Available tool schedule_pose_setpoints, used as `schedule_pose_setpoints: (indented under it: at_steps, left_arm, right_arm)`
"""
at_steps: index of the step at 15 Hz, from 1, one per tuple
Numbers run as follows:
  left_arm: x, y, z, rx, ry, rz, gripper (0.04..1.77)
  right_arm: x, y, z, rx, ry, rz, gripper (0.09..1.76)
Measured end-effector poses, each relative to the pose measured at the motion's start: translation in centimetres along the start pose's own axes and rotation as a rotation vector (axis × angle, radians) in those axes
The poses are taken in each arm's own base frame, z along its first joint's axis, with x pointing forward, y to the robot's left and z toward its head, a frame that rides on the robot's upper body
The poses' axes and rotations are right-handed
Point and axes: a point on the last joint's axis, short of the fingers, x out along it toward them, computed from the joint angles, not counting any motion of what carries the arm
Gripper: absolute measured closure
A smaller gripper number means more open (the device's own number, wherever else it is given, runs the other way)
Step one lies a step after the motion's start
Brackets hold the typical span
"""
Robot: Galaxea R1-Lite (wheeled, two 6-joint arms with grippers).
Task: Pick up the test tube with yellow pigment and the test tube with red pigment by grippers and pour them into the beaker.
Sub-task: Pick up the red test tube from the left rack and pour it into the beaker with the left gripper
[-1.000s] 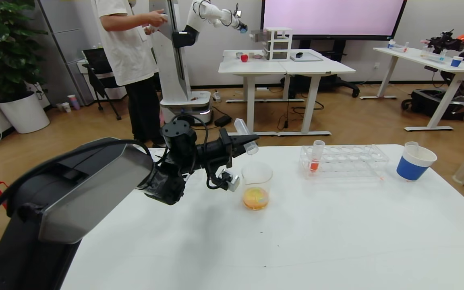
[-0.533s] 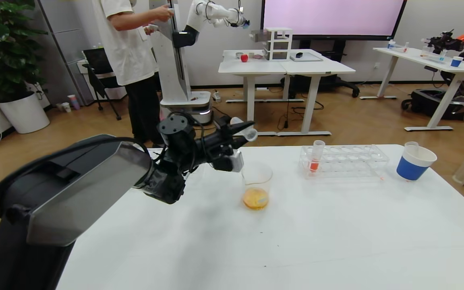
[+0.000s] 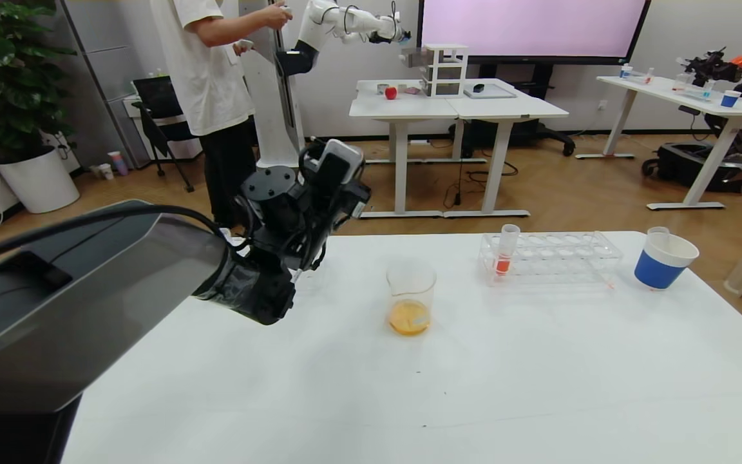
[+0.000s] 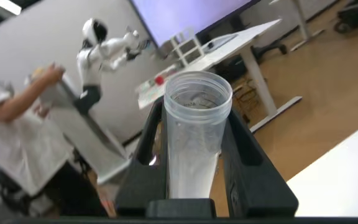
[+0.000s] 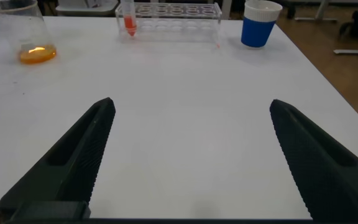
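The head view looks forward and down across the bench (image 3: 538, 386) from above. The left wrist view sits close behind its end effector (image 4: 194, 134), facing the room. The right wrist view looks low over the bench (image 5: 185, 112); it shares the beaker (image 5: 27, 37) (image 3: 411, 298) with the head view.

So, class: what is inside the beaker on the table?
The beaker holds a shallow layer of orange liquid at its bottom; the rest is empty. Nothing covers it. The left gripper, away from it, grips a tube that looks empty.
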Motion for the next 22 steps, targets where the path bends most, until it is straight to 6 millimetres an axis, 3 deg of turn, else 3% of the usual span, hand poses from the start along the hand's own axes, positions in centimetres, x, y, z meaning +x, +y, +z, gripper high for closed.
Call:
schedule_pose_setpoints:
  at_steps: [7, 12, 14, 16, 22]
  left_arm:
    - [-1.9, 0.9, -0.9, -0.477, 0.376, 0.204, 1.31]
    - [-3.1, 3.9, -0.9, -0.508, 0.377, 0.275, 1.31]
    - [-3.5, 6.7, -1.4, -0.494, 0.373, 0.324, 1.31]
    - [-4.3, 11.0, -2.1, -0.480, 0.363, 0.363, 1.31]
    - [-9.4, 24.0, -5.3, -0.378, 0.371, 0.470, 1.31]
  right_arm:
    - [0.0, 0.0, 0.0, 0.000, 0.000, 0.000, 0.11]
    - [0.0, 0.0, 0.0, 0.000, 0.000, 0.000, 0.11]
    - [0.0, 0.0, 0.0, 0.000, 0.000, 0.000, 0.11]
    - [0.0, 0.0, 0.0, 0.000, 0.000, 0.000, 0.11]
    - [0.0, 0.0, 0.0, 0.000, 0.000, 0.000, 0.11]
